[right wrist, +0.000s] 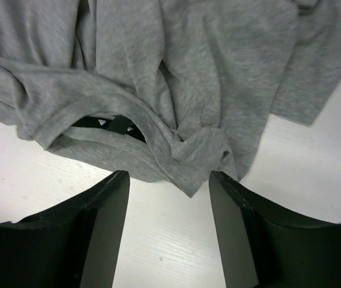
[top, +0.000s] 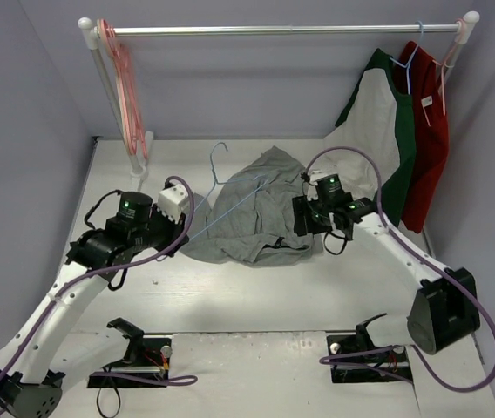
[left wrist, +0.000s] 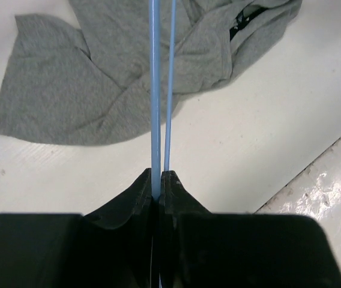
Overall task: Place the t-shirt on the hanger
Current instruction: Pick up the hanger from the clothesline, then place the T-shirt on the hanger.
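The left gripper (left wrist: 157, 175) is closed tight on the light-blue wire hanger (left wrist: 154, 90), pinching the wire between its fingertips. From there the hanger runs out across the grey t-shirt (left wrist: 98, 78), and its hook lies off the cloth. The right gripper (right wrist: 165, 179) stands partly open at the shirt's edge, with a bunched fold near the collar beyond its fingertips and nothing between its fingers. The t-shirt lies crumpled mid-way across the white table (top: 230, 296), between the two arms.
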Robot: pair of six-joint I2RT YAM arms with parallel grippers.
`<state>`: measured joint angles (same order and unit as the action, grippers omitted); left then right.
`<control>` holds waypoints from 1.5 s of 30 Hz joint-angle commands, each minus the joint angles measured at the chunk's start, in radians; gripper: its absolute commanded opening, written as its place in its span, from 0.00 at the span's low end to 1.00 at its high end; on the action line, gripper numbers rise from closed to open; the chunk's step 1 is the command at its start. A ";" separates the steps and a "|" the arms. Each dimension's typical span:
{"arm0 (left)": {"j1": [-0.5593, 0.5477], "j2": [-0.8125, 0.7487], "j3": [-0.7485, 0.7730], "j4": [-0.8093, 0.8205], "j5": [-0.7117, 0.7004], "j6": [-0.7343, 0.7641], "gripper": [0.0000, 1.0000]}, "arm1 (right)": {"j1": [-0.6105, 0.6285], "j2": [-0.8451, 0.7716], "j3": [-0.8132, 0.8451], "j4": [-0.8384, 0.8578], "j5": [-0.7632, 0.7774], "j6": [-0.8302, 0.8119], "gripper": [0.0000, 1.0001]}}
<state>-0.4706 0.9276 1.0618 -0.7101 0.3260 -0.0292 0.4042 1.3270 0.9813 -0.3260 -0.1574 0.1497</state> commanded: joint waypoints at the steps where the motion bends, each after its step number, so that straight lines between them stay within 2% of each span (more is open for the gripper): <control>1: -0.002 -0.055 -0.014 0.050 0.019 -0.015 0.00 | 0.065 0.055 0.005 -0.004 0.074 -0.010 0.57; 8: -0.002 -0.111 -0.112 0.066 -0.007 -0.054 0.00 | 0.113 0.142 0.013 0.071 0.042 -0.097 0.57; 13: -0.002 -0.136 -0.144 0.069 -0.016 -0.060 0.00 | 0.117 0.207 0.036 0.093 0.018 -0.141 0.48; 26: -0.002 -0.156 -0.152 0.055 -0.015 -0.057 0.00 | 0.124 0.339 0.057 0.171 0.005 -0.179 0.36; 28: -0.002 -0.161 -0.154 0.052 -0.001 -0.055 0.00 | 0.124 0.354 0.068 0.188 0.021 -0.176 0.29; 32: -0.002 -0.182 -0.164 0.043 0.004 -0.051 0.00 | 0.124 0.363 0.106 0.205 0.039 -0.183 0.04; 34: -0.002 -0.190 -0.169 0.037 -0.004 -0.049 0.00 | 0.122 0.376 0.138 0.197 0.047 -0.200 0.00; 40: -0.002 -0.199 -0.181 0.037 -0.019 -0.044 0.00 | 0.119 0.469 0.388 0.171 0.087 -0.278 0.00; 43: -0.002 -0.203 -0.189 0.047 -0.013 -0.046 0.00 | 0.113 0.526 0.439 0.182 0.110 -0.285 0.00; 45: -0.002 -0.204 -0.200 0.061 -0.005 -0.048 0.00 | 0.110 0.557 0.465 0.194 0.130 -0.269 0.13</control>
<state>-0.4706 0.7254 0.8501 -0.7132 0.3130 -0.0799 0.5179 1.8572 1.3991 -0.1566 -0.0841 -0.1070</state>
